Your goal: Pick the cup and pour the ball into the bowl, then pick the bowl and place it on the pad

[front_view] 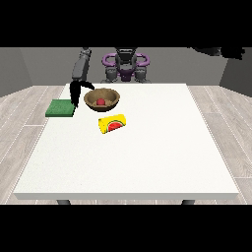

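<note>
The hand (76, 93) at the view's left hangs between pad (60, 108) and bowl (102, 99); its finger state cannot be told. Just beside it, the bowl holds the ball (100, 102). The bowl looks stiff, light and probably smooth: take it by the rim. Nearer the camera, the cup (112, 123) lies tipped on the counter (147, 157). It bears a watermelon picture, no readable writing.

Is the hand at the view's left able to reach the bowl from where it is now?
Probably yes. The hand hangs beside the bowl, between it and the pad, and nothing stands between them. The cup lies nearer the camera, out of the way.
</note>
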`<state>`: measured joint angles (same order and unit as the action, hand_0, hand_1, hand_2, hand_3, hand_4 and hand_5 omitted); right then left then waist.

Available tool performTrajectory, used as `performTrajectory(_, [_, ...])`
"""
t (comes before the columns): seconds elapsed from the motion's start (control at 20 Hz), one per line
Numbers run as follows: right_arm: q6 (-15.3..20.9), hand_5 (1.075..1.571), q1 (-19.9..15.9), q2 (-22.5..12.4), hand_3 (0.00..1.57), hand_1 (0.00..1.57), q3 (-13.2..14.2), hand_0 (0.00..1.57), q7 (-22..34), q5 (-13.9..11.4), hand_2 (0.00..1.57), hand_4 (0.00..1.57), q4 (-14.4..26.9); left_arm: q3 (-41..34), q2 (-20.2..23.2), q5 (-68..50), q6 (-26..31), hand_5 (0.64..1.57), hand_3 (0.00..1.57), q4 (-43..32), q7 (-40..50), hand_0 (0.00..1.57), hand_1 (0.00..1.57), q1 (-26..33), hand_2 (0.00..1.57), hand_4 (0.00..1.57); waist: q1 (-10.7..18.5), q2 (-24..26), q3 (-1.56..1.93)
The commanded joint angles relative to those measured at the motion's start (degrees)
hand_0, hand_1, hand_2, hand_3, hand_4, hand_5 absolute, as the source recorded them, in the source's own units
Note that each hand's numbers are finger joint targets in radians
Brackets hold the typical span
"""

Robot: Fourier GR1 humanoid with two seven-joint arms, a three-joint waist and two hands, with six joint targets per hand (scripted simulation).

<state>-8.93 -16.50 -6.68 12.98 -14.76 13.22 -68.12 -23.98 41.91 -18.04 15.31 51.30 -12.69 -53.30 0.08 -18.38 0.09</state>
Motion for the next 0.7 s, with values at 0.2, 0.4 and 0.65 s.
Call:
performTrajectory(0.2, [0.33, 1.57, -6.63, -0.71, 0.0, 0.0, 2.77, 0.0, -1.03, 1.3, 0.0, 0.41, 14.66, 0.12, 2.26, -2.03, 0.02, 1.538, 0.0, 1.7, 6.0, 0.0, 0.0, -3.0, 0.0, 0.0, 0.16, 1.4, -0.03])
performTrajectory(0.4, [0.41, 1.571, -7.74, -1.31, 0.0, 0.0, 2.94, 0.0, -2.1, 0.82, 0.0, 0.38, 17.91, 0.13, 2.69, -2.37, -0.34, 1.534, 0.0, 2.56, 6.66, 0.0, 0.0, -2.87, 0.0, 0.0, 0.88, 1.74, -0.03])
performTrajectory(0.65, [0.13, 1.567, -8.33, -0.86, 0.0, 0.0, 3.65, 0.0, -8.56, 0.12, 0.0, 0.31, 19.47, 0.51, 3.35, -3.62, -0.9, 1.529, 0.0, 6.21, 8.71, 0.0, 0.0, -7.47, 0.0, 0.0, 3.11, -3.97, 0.06])
